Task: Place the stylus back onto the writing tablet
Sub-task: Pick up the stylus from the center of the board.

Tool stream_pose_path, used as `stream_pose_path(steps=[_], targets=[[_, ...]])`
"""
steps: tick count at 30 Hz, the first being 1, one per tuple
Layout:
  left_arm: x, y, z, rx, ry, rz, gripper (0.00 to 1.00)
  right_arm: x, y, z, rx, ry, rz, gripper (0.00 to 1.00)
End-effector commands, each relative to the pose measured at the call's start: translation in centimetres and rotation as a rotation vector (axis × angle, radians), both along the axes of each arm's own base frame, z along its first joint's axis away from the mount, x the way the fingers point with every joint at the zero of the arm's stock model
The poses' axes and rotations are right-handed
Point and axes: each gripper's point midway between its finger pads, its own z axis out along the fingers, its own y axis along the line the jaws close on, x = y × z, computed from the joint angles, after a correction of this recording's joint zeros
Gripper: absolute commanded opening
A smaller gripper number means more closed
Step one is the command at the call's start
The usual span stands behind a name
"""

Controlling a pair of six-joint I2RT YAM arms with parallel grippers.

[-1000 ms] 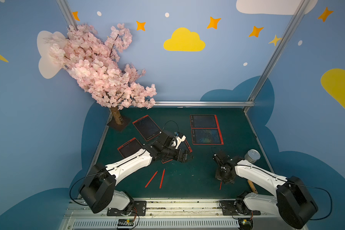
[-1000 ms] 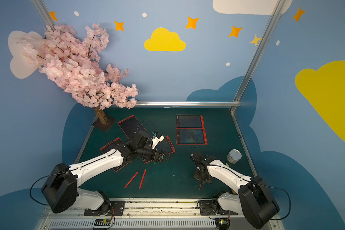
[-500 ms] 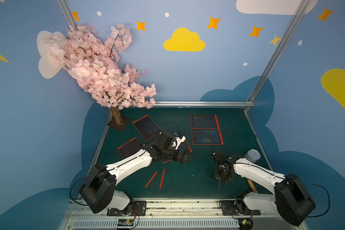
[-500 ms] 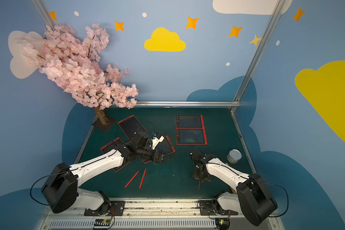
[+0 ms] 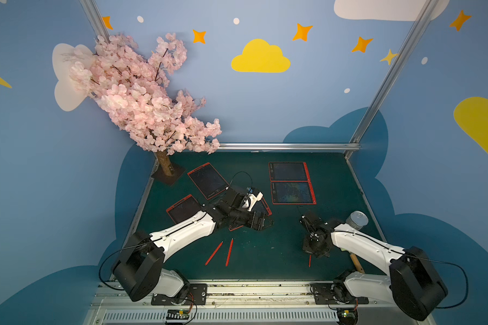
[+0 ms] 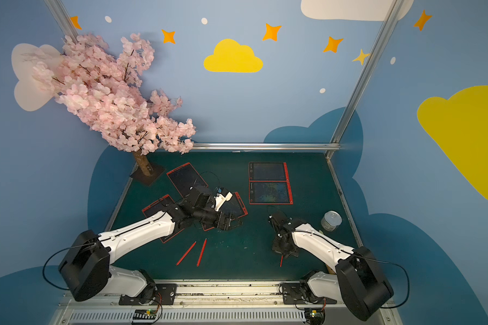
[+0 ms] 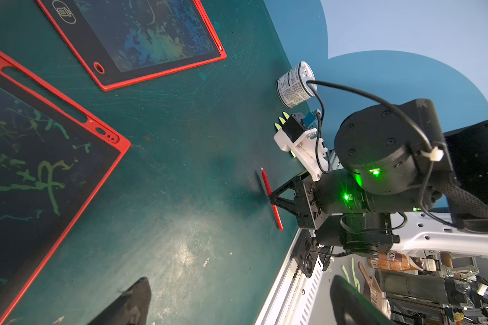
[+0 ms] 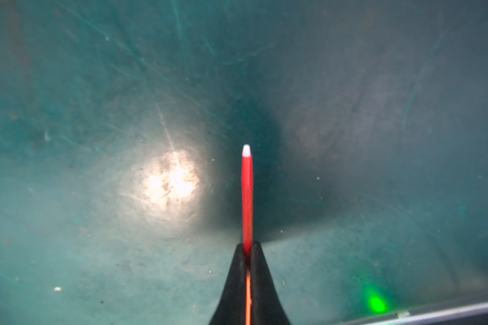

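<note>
The stylus (image 8: pixel 247 197) is pinched near its middle between the fingertips of the right gripper (image 8: pixel 247 250), whose jaws are clamped tight on it. Its white tip points forward, and its shadow falls beside it on the green mat (image 7: pixel 181 225). In both top views only its tail end shows below the gripper (image 5: pixel 310 260) (image 6: pixel 281 260). That end lies well to the robot's left of the can (image 5: pixel 357 221) and nearer the robot bases than the can.

Compared with a second ago, the right gripper and the stylus have edged only slightly farther from the can. The grip looks the same.

The writing tablet (image 7: pixel 40 174), red-rimmed with slots along one edge, lies farther still to the left of the can, and the stylus is well apart from it. The left gripper (image 5: pixel 264 222) hovers over that tablet's near corner with its jaws spread wide and nothing between them. It sits where it did a second ago.

Two loose styluses (image 5: pixel 214 253) (image 5: pixel 229 252) lie on the mat left of the can, beyond the held one. A pair of tablets (image 5: pixel 290 183) lies side by side, to the left of the can and farther from the bases.
</note>
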Motion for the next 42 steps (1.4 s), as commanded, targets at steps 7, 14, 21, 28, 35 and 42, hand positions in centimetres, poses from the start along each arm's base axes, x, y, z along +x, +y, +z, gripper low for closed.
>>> stream_pose_path(steps=[7, 14, 21, 28, 35, 42], targets=[[-0.4, -0.2, -0.3, -0.013, 0.022, -0.011, 0.98, 2.2, 2.8, 2.8, 0.141, -0.127, 0.139, 0.00], [-0.7, -0.7, -0.4, -0.073, 0.063, -0.007, 0.97, 3.4, 5.4, 6.1, 0.298, -0.240, 0.212, 0.00], [-0.8, -1.9, 1.1, -0.192, 0.099, -0.022, 0.96, 4.8, 8.9, 12.5, 0.530, -0.433, 0.336, 0.01], [-0.2, -2.7, 2.6, -0.298, 0.096, -0.027, 0.90, 4.7, 11.3, 18.2, 0.793, -0.498, 0.399, 0.03], [0.3, -3.6, 4.9, -0.405, 0.103, -0.051, 0.81, 3.6, 12.7, 20.2, 0.917, -0.480, 0.470, 0.04], [0.2, -3.9, 6.1, -0.428, 0.088, -0.075, 0.71, 3.2, 13.6, 20.3, 0.985, -0.450, 0.482, 0.05]])
